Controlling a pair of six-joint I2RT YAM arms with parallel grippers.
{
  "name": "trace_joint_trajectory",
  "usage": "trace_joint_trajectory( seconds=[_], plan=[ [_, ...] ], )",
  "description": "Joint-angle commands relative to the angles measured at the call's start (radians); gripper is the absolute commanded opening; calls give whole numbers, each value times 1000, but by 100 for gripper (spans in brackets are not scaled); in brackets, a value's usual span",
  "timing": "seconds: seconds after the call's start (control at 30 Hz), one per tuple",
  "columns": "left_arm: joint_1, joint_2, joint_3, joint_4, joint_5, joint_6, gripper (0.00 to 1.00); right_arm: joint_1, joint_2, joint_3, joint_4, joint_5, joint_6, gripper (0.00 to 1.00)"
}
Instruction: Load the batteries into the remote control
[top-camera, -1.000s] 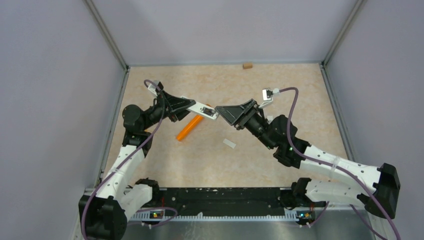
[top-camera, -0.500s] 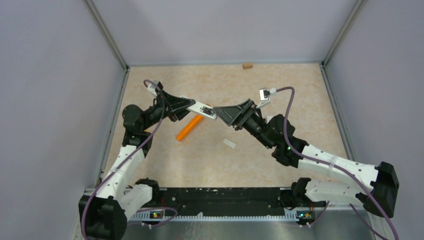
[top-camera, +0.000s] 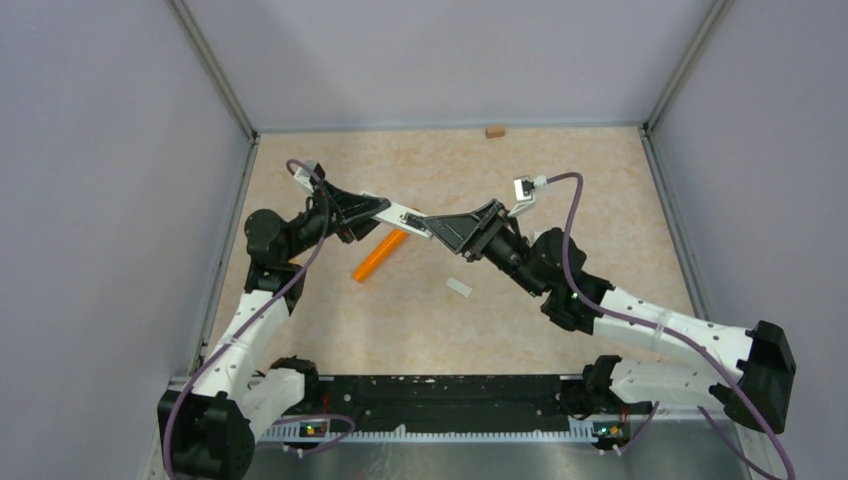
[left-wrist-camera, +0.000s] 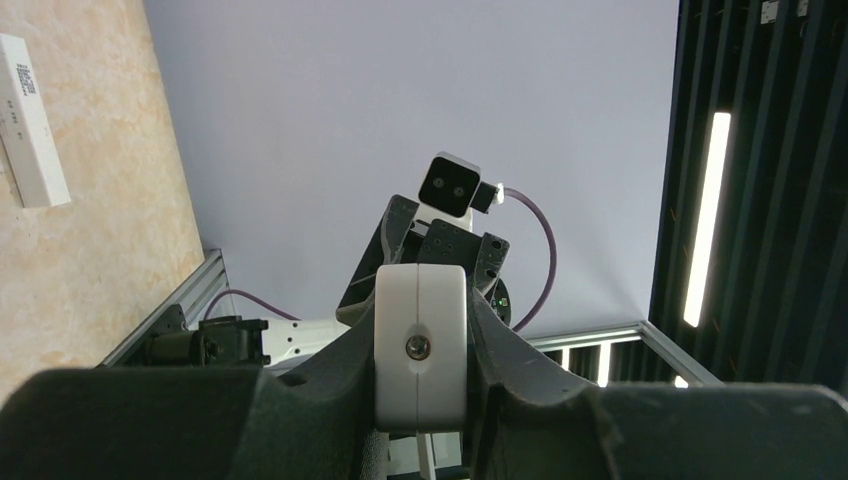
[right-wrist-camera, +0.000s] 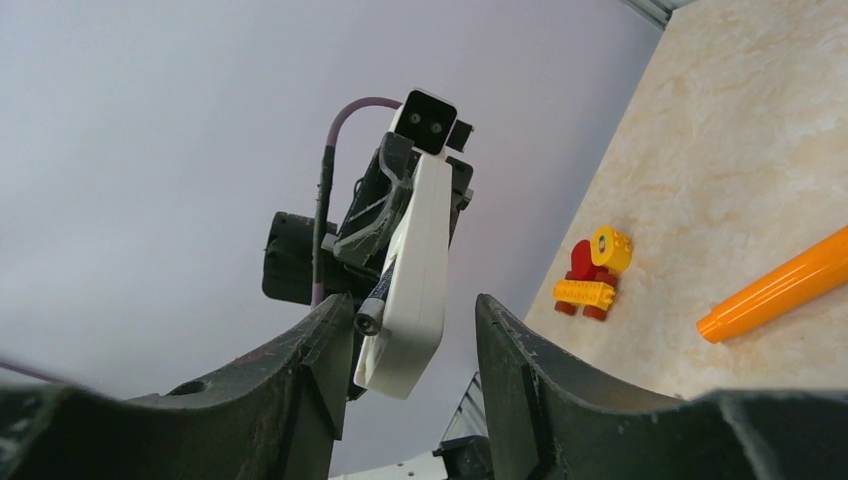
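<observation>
Clamping the remote control (left-wrist-camera: 420, 300) aloft in my left gripper (left-wrist-camera: 420, 350) lets my right gripper (right-wrist-camera: 412, 308), jaws apart, seat its battery (right-wrist-camera: 372, 305).

From my station I count two arms: one left arm (top-camera: 250, 335) and one right arm (top-camera: 640, 318). There is one white remote control (top-camera: 405, 217). I can make out just one battery (right-wrist-camera: 371, 306), a dark little cylinder against the remote control's edge; whether more sit behind it I can't tell. On the table (top-camera: 560, 190) I count one orange tube (top-camera: 380, 255), one flat white strip (top-camera: 459, 287), one small brown block (top-camera: 494, 131) and one red-and-yellow toy brick figure (right-wrist-camera: 592, 275).
</observation>
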Motion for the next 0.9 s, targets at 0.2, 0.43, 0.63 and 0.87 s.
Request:
trace_joint_trajectory(
  seconds=[0.2, 0.43, 0.63, 0.87],
  plan=[
    [0, -10, 32, 95, 61, 50, 0, -14, 32, 80, -55, 14, 19, 39],
    [2, -20, 55, 19, 46, 124, 0, -16, 41, 80, -52, -12, 24, 53],
    [2, -2, 48, 17, 33, 129, 0, -16, 9, 45, 7, -29, 0, 70],
    [2, 1, 50, 28, 25, 103, 0, -16, -17, -3, 78, -24, 29, 71]
  ],
)
